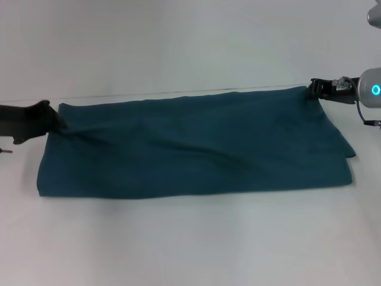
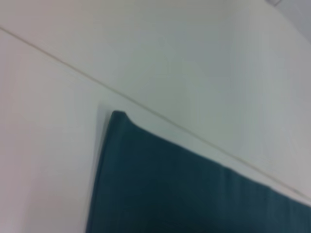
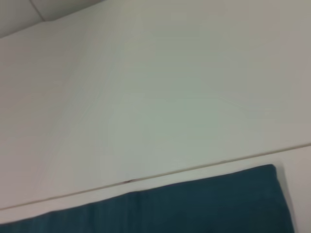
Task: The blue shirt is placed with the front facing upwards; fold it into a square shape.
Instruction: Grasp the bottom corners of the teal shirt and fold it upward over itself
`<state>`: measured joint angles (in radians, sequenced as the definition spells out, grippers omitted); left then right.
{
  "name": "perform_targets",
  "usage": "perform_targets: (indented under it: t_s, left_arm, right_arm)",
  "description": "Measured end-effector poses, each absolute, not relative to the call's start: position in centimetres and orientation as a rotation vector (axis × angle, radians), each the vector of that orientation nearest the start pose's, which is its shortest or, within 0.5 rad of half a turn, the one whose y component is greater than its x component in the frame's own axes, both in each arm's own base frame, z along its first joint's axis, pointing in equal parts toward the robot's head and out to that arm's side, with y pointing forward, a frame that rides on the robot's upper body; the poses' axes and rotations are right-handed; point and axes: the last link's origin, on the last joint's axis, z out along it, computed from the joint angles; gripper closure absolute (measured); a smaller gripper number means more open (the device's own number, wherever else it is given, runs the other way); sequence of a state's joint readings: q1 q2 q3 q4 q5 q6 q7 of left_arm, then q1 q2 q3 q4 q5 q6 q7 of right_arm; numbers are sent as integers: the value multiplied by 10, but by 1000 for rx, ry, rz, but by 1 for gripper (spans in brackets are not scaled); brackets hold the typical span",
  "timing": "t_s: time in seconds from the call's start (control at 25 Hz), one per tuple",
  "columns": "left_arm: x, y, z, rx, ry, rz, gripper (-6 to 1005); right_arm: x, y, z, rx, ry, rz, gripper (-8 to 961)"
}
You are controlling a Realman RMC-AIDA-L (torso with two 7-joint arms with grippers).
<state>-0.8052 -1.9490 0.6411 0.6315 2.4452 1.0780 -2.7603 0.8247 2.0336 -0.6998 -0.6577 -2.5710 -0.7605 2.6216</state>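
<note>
You are looking at the blue shirt [image 1: 196, 146] lying on the white table [image 1: 190, 238] as a long, low band, already doubled over, its long axis running side to side. Your left gripper [image 1: 55, 121] is sitting at the shirt's far left corner, apparently pinching the cloth, since wrinkles are fanning out from it. Your right gripper [image 1: 314, 89] is sitting at the far right corner; whether it is closed on the fabric, you cannot tell. Each arm is nearest its own end, so the next fold probably means bringing one end across toward the other.
</note>
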Motion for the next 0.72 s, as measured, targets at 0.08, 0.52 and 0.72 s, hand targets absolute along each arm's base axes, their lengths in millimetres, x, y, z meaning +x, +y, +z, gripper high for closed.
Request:
perform_targets:
  t_s: [0.08,0.52,0.72]
  left_arm:
    - [-268,448,63,-1752,-1849,-483,861]
    - [-274,461,56,-1630,-1836,-548,854]
    - [-270,466,55,-1605,-1834,-590,850]
  right_arm:
    - [268,469,48,-1756,1444,326,910]
    - [261,482,33,-1698,1390,356,909]
    - [252,488,34,-1690,1348,371,909]
